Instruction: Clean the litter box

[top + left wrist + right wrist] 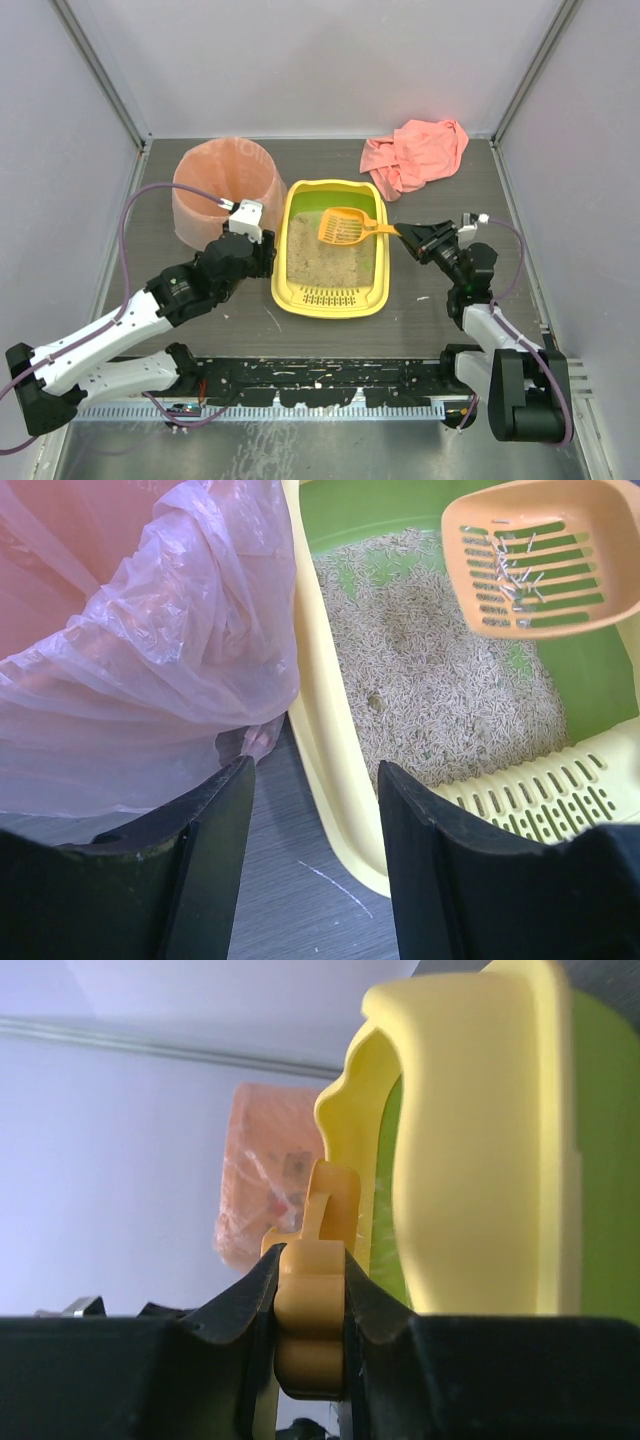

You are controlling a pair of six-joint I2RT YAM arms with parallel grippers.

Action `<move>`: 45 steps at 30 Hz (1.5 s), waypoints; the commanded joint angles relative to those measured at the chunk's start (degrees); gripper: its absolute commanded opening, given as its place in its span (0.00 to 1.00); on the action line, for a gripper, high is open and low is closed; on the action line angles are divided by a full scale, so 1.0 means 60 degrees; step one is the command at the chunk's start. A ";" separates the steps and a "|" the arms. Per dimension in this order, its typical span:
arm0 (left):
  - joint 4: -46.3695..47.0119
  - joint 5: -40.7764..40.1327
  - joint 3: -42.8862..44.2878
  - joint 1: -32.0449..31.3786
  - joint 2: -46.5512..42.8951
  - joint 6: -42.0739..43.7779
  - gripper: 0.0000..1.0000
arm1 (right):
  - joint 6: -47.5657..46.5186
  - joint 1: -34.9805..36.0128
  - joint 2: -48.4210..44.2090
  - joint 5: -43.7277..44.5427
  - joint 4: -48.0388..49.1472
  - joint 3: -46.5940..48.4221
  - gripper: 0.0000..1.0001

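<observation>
Yellow shallow plastic litter box [280,262], centre frame.
Right gripper [405,233] clamps orange slotted plastic scoop [343,227] by its handle; left gripper [315,775] gapes empty.

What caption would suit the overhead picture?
Right gripper holds an orange scoop over the litter box; left gripper open beside the bin.

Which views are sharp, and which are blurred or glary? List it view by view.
Top external: even light, sharp throughout, soft shadows beside the litter box. Left wrist: scoop crisp, sheen on the pink bag, the left gripper dark in the foreground. Right wrist: the box wall, close up, is blurred, and the right gripper is underexposed.
</observation>
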 commanded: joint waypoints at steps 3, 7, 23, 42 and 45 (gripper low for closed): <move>0.0293 0.0042 0.0207 -0.0024 0.0215 -0.0115 0.54 | 0.0196 -0.0284 -0.0228 -0.0069 0.0602 -0.0047 0.01; 0.0456 0.0053 0.0126 -0.0015 0.0288 -0.0137 0.54 | -0.0224 0.0271 0.0064 -0.0496 0.0874 0.0358 0.01; 0.0882 0.0239 -0.0180 -0.0014 0.0888 -0.0378 0.59 | -0.5180 0.1829 -0.0235 0.3071 -0.6177 0.4302 0.01; 0.1882 0.0267 -0.0285 0.0244 0.2848 -0.0855 0.49 | -0.7507 0.4474 0.4663 0.5968 -0.8076 0.8869 0.01; 0.1922 0.0276 -0.0270 0.0346 0.3071 -0.0848 0.49 | -0.7633 0.4603 0.5113 0.6237 -0.8085 0.9101 0.01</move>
